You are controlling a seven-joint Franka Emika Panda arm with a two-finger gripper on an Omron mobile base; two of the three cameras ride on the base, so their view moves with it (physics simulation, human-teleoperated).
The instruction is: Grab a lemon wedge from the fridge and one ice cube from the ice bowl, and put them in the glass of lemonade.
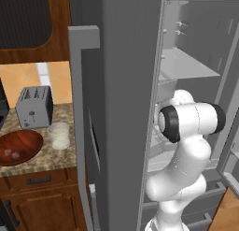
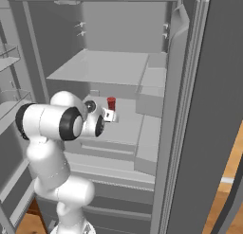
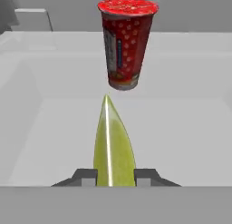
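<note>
Lemon wedge [image 3: 113, 148] sits on the fridge [image 1: 126, 61] shelf, clamped between the closed jaws of the gripper [image 3: 114, 177]. To the left, the ice bowl [image 1: 18, 147] and glass of lemonade [image 1: 59, 135] wait on the tabletop. Risk: the thin wedge slipping during withdrawal. The red cup [image 3: 125, 41] stands just ahead; the door edges narrow the exit.
</note>
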